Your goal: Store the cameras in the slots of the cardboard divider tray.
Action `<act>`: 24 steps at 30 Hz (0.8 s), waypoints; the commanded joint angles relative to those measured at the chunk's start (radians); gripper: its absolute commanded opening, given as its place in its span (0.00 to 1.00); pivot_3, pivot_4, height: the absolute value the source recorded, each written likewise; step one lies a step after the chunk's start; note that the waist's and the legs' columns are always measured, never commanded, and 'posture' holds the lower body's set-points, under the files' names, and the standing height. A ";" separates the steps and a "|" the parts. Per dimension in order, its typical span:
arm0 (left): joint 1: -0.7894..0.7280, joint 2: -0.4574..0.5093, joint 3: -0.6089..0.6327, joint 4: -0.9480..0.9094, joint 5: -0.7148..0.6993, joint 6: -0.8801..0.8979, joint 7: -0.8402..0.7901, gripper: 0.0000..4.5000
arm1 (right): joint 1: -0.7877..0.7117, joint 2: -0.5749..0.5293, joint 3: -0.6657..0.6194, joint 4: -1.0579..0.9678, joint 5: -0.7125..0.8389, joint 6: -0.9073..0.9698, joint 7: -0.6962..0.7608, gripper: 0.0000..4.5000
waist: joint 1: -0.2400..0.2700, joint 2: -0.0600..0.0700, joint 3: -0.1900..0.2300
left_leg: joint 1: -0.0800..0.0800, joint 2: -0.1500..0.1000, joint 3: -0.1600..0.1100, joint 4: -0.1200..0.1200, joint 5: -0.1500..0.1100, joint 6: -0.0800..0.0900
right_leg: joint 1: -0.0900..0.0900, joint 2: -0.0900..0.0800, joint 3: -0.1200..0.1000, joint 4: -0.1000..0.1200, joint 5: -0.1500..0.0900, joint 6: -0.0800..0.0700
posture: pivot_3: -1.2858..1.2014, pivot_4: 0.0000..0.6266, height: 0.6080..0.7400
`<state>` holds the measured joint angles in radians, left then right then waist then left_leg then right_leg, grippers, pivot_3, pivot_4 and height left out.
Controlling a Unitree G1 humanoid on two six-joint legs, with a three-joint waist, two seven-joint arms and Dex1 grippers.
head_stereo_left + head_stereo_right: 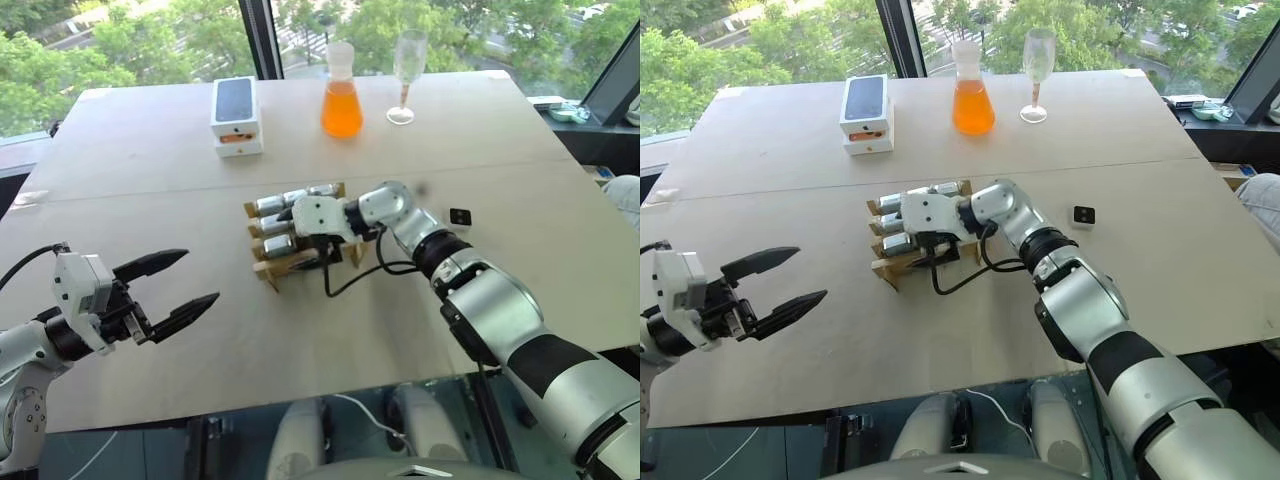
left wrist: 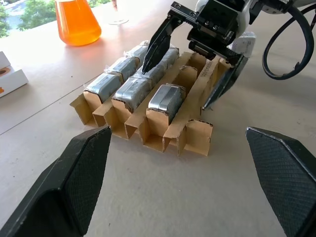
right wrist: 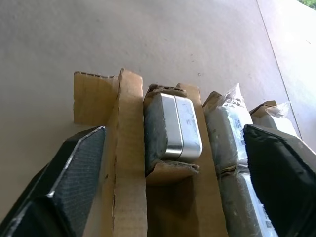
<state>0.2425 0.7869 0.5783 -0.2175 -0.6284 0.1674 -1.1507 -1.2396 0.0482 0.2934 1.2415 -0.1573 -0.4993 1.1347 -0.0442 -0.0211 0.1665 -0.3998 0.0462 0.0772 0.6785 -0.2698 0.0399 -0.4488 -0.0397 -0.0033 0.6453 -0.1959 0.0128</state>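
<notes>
Cardboard, brushed metal and matt black plastic on a pale board surface

The cardboard divider tray (image 2: 190, 129) is raw tan corrugated card with rough cut edges; the cameras (image 2: 165, 98) in it look like smooth silver-grey metal with a soft sheen, some under crinkled clear film; the right end effector (image 2: 190, 74) and left end effector (image 1: 170, 285) have matt black fingers (image 2: 76, 185), faintly grainy; the surface (image 1: 150, 160) is matt beige, smooth, board-like; the flask (image 1: 341, 95) and stemmed glass (image 1: 407, 70) are clear and glossy.

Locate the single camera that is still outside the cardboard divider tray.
The camera lies alone on the table's right side, just right of the right gripper over the cardboard divider tray.
</notes>
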 commanded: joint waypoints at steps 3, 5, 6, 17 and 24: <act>-0.020 0.002 -0.017 -0.004 -0.003 -0.009 -0.009 1.00 | 0.036 -0.031 -0.098 -0.229 0.166 0.103 0.168 0.99 | 0.001 0.000 0.000 | 0.000 0.000 0.000 0.000 0.000 0.000 | 0.000 0.000 0.000 0.000 0.000 0.000 | 0.52 0.24 1.00; -0.036 0.006 -0.031 0.007 0.000 -0.009 -0.013 1.00 | 0.107 -0.069 -0.110 -0.401 0.220 0.204 0.204 0.99 | 0.005 0.000 0.000 | 0.000 0.000 -0.001 -0.001 0.000 0.000 | 0.000 0.000 -0.001 0.000 0.000 0.000 | 0.52 0.24 1.00; -0.043 0.009 -0.036 0.011 -0.001 -0.008 -0.015 1.00 | 0.144 -0.089 -0.113 -0.487 0.242 0.257 0.211 0.99 | 0.009 -0.001 0.000 | 0.000 0.000 -0.002 -0.001 0.000 0.001 | 0.001 -0.001 -0.002 -0.001 0.000 0.000 | 0.52 0.24 1.00; -0.215 0.031 -0.206 0.013 -0.006 0.035 -0.070 1.00 | 0.750 -0.396 -0.307 -1.369 0.309 0.846 -0.154 0.99 | 0.015 -0.001 0.000 | -0.002 -0.005 -0.004 -0.001 0.000 0.001 | 0.001 -0.005 -0.004 -0.001 0.000 0.001 | 0.52 0.24 1.00; -0.369 0.039 -0.311 0.092 0.013 0.050 -0.139 1.00 | 1.017 -0.399 -0.367 -1.606 0.322 1.044 -0.389 0.99 | 0.026 -0.001 0.000 | 0.001 -0.006 -0.001 -0.001 0.000 0.002 | 0.001 0.006 0.000 0.000 -0.001 0.002 | 0.52 0.24 1.00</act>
<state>-0.1080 0.8145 0.2786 -0.1343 -0.6183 0.2201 -1.2675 -0.2202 -0.3559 -0.0527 -0.2836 0.1404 0.5122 0.7957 -0.0184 -0.0217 0.1663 -0.3986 0.0408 0.0774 0.6778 -0.2701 0.0422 -0.4477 -0.0334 -0.0021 0.6448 -0.1984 0.0177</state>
